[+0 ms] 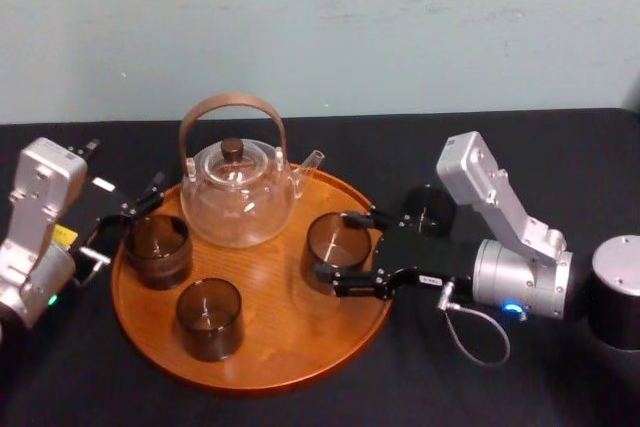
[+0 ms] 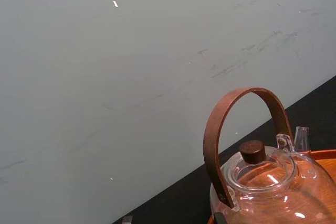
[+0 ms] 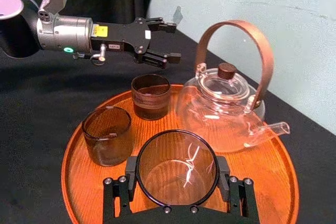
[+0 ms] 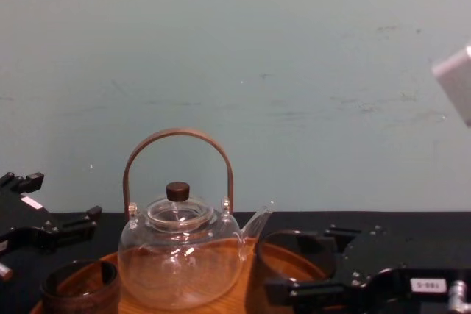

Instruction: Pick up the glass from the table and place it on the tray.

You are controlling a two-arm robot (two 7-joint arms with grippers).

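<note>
On the tray's (image 1: pixel 270 367) right half, the right gripper (image 1: pixel 337 250) is clamped on the glass (image 1: pixel 335 237), which stands upright near the teapot (image 1: pixel 237 192). The writing on the gripper's white label (image 4: pixel 427 284) is too small to read. The left gripper (image 3: pixel 170 40), fingers apart, hovers near another glass (image 1: pixel 158 250).

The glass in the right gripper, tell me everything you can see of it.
The glass is a short, round tumbler of smoky brown see-through glass with a darker rim, empty as far as shows. It stands upright over the right part of the tray, right of the teapot. The right gripper holds it, fingers against opposite sides. Whether its base touches the wood is unclear.
</note>
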